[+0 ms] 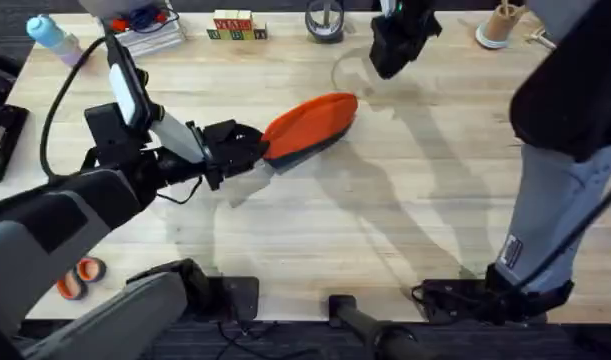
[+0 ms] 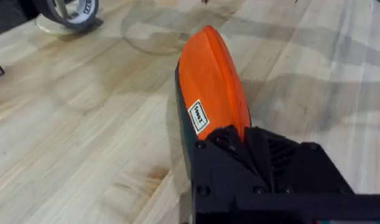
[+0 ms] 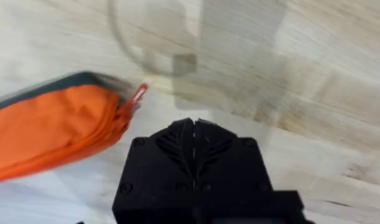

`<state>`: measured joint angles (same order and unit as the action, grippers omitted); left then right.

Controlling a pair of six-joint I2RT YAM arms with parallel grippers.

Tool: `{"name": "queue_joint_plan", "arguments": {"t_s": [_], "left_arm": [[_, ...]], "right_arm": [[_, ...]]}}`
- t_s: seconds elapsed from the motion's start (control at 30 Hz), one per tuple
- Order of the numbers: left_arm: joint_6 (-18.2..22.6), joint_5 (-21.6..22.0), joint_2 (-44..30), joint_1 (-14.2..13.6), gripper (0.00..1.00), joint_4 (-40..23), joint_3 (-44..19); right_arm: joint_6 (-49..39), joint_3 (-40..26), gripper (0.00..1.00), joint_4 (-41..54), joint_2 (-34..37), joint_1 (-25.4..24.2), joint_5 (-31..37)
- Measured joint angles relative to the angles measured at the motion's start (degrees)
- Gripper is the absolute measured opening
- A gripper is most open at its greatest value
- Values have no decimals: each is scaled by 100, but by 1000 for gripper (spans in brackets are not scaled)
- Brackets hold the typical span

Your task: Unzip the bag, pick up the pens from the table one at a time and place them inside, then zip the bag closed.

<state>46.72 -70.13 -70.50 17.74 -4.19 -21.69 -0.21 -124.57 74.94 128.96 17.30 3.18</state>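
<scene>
Closest to the overhead camera, the left arm sweeps in from the lower left, and its left gripper (image 1: pixel 253 150) is clamped on the near end of the bag (image 1: pixel 310 122), which is held tilted above the table (image 1: pixel 385 230) near the middle. From the left wrist, the black fingers (image 2: pixel 239 149) pinch the pouch's end beside a small white label (image 2: pixel 198 116), the orange top facing up and the dark underside along its edge. Farther back, the right gripper (image 1: pixel 390 55) hangs above the wood just past the bag's far end, fingers pressed together on nothing; its wrist view shows the orange zipper pull (image 3: pixel 137 95) attached to the bag nearby. A tape roll (image 2: pixel 68 9) sits at the table's far edge.
</scene>
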Motion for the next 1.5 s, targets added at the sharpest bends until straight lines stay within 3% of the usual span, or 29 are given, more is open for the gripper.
{"name": "queue_joint_plan", "arguments": {"t_s": [0.27,0.33,0.5,0.53,0.57,0.83,1.23,1.5], "left_arm": [[2,76,0,11,41,-98,0],[2,76,0,11,41,-98,0],[2,79,0,11,41,-98,0],[2,79,0,11,41,-98,0],[2,79,0,11,41,-98,0],[2,79,0,11,41,-98,0],[2,81,0,11,41,-98,0],[2,81,0,11,41,-98,0]], "right_arm": [[5,-46,38,409,-444,319,-1],[23,-46,159,565,-480,374,-11],[45,-46,868,777,-652,503,-17],[39,-46,961,780,-714,532,-18],[44,-46,987,780,-791,570,-18],[51,-48,998,858,-1479,897,-23],[342,-48,998,1286,-1711,889,-858],[577,-29,997,1450,-2100,889,-827]]}}
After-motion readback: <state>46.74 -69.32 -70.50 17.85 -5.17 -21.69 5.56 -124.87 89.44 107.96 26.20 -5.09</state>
